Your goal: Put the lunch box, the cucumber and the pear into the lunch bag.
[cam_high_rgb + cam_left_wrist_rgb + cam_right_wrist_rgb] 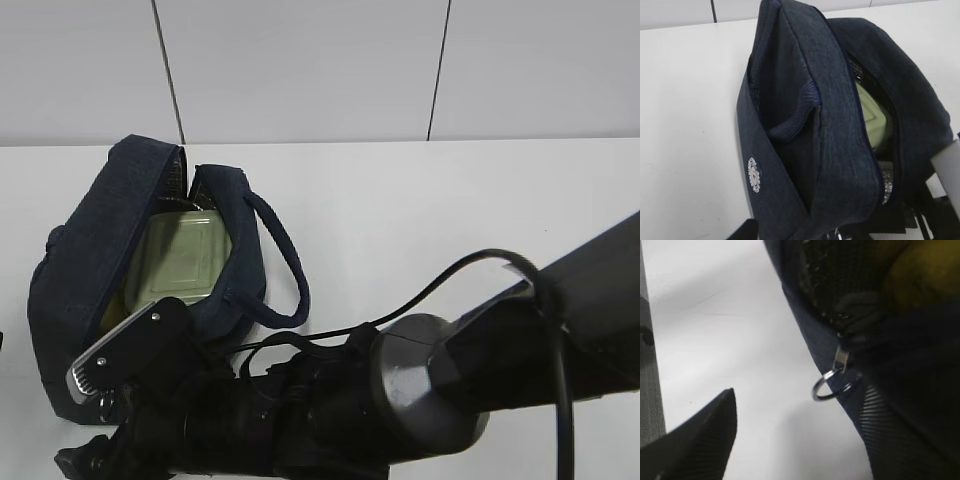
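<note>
The navy lunch bag (85,240) lies on the table with its top open. The sage-lidded lunch box (180,260) rests inside it and also shows through the opening in the left wrist view (870,117). A yellow pear (925,270) sits inside the bag behind black mesh. The cucumber is hidden. My left gripper (805,232) is half open near the bag, with one dark finger (742,230) showing beside the fabric. My right gripper (797,395) stands wide open at the bag's corner. The metal ring pull (832,385) hangs between its fingers, untouched.
The bag's padded loop handle (285,260) lies on the white table (450,210) to the right of the bag. My right arm (430,380) crosses the front of the table from the right and hides the bag's near end. A panelled wall stands behind.
</note>
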